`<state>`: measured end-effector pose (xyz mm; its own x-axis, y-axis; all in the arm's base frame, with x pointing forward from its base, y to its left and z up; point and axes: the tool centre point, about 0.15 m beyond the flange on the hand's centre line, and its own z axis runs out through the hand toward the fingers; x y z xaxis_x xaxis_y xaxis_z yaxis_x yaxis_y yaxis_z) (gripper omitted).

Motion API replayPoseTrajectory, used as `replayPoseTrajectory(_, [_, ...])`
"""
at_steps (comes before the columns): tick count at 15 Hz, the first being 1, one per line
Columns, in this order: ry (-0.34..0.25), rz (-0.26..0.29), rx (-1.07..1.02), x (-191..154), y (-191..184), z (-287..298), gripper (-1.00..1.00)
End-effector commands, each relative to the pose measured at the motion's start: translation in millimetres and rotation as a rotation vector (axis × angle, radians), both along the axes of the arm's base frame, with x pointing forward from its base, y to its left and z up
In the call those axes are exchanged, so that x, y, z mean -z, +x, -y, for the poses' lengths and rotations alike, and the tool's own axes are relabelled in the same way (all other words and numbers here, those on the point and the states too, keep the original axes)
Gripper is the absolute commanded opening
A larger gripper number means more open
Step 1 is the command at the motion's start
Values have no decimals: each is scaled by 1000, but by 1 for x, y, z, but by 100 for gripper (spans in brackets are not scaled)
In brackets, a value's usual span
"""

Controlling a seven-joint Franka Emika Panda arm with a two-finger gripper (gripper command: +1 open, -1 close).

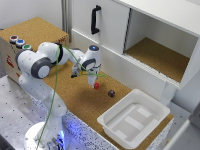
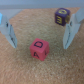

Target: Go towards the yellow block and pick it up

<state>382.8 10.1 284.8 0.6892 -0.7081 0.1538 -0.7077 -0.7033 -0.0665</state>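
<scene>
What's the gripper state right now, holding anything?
Gripper: open and empty, fingers spread on either side of the red block, not touching it. Yellow block not visible in either view.

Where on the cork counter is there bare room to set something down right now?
Bare cork lies between the arm and the small red block, and more behind the hand, toward the white cabinet. It is crowded around the hand: the red block sits between the open fingers, the small dark purple block just beyond, then the white plastic tray. No yellow block shows.
</scene>
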Motion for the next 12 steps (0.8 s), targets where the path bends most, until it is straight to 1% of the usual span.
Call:
replayPoseTrajectory(1, [-203, -12, -405, -34, -19, -60, 100])
replayPoseTrajectory(4, [-229, -26, -665, -34, -11, -91, 100])
replayPoseTrajectory(5, [-227, -19, -762, -34, -7, -100, 100])
replayPoseTrajectory(7, [-212, 14, -998, -38, -2, -116, 100])
replayPoseTrajectory(8, [-190, 14, -1101, -35, 1, -120, 100])
replayPoseTrajectory(9, [-147, 25, -1178, -33, 2, -121, 100])
replayPoseTrajectory(10, [-136, 33, -1295, -31, 3, -125, 100])
replayPoseTrajectory(11, [-117, 24, -1393, -28, 3, -129, 100])
replayPoseTrajectory(12, [-107, 39, -1503, -26, 2, -135, 100])
